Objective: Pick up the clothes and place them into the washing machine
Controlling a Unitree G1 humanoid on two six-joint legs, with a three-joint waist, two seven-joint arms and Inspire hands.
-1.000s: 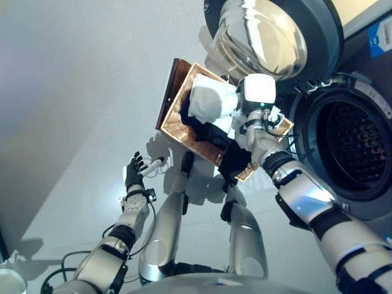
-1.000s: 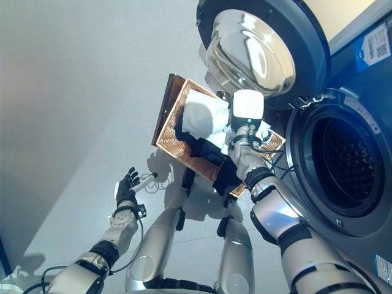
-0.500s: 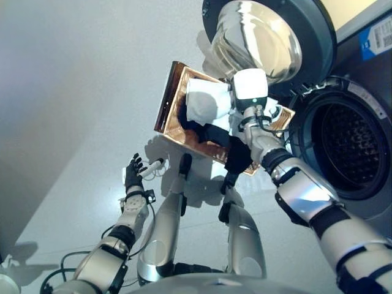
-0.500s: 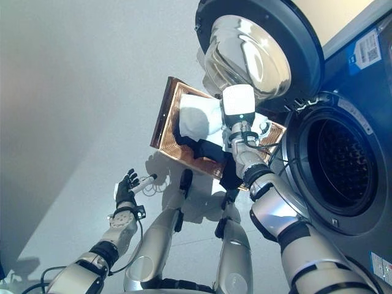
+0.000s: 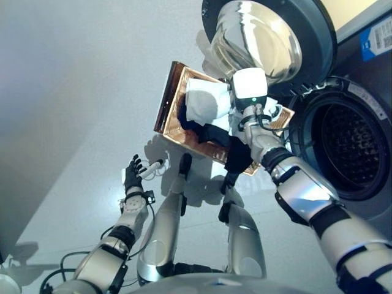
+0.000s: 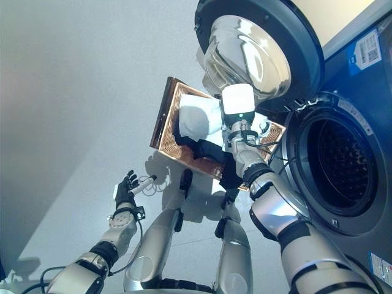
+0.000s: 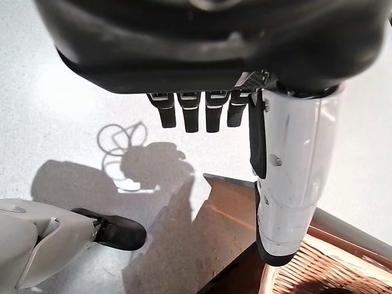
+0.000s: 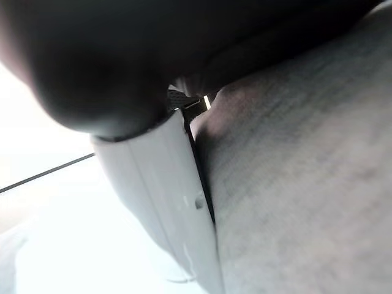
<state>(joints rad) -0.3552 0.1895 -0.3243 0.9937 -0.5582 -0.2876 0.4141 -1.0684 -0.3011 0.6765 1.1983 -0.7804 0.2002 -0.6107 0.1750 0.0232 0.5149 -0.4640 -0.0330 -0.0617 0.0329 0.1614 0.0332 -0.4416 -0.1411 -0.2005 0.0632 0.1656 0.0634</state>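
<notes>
A copper-coloured wicker basket (image 5: 173,125) lies on the floor before the washing machine. It holds a white cloth (image 5: 205,101) and a dark cloth (image 5: 214,133) that hangs over its near edge. My right arm reaches into the basket, and the hand is over the clothes, its fingers hidden. In the right wrist view its white-covered thumb (image 8: 162,196) lies against grey cloth (image 8: 294,184), with the rest of the hand hidden. My left hand (image 5: 133,173) hovers low over the floor to the left of the basket, open and holding nothing, its fingers (image 7: 196,113) straight.
The washing machine's dark drum opening (image 5: 352,147) stands at the right. Its round glass door (image 5: 263,37) is swung open above the basket. Pale floor (image 5: 79,92) spreads out to the left. A corner of the basket (image 7: 318,269) shows in the left wrist view.
My right wrist has shifted slightly to the left over the basket. The left hand has stayed where it was.
</notes>
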